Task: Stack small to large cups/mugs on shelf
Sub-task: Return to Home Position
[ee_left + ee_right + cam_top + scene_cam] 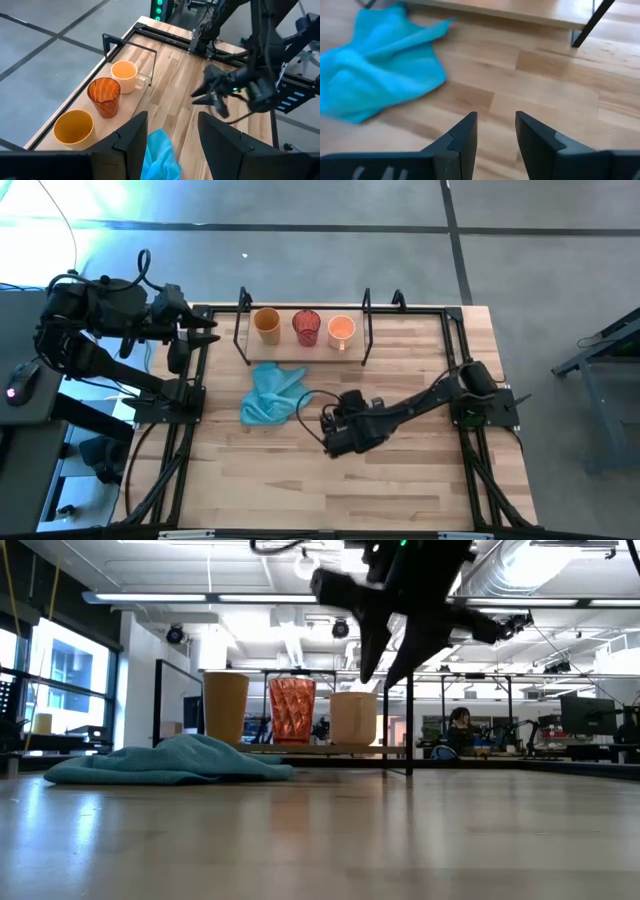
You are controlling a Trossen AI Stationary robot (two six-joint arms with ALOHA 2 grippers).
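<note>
Three cups stand upright in a row on the shelf [366, 330] base at the table's far edge: mustard-yellow cup [266, 323] [74, 126], red ribbed cup [306, 326] [104, 95], orange mug [341, 331] [125, 75]. In the low view the yellow cup [226, 708], red cup [292, 710] and mug [352, 718] stand side by side. My right gripper [325, 422] [495, 125] is open above mid-table, near of the shelf, touching nothing. My left gripper [205, 330] [172, 135] is open, raised at the table's left edge.
A light blue cloth [272, 393] [375, 85] lies crumpled on the table just near of the shelf's left half, beside my right gripper. Black arm-mount frames [190, 395] line the left and right edges. Bare wood spreads across the near half of the table [330, 490].
</note>
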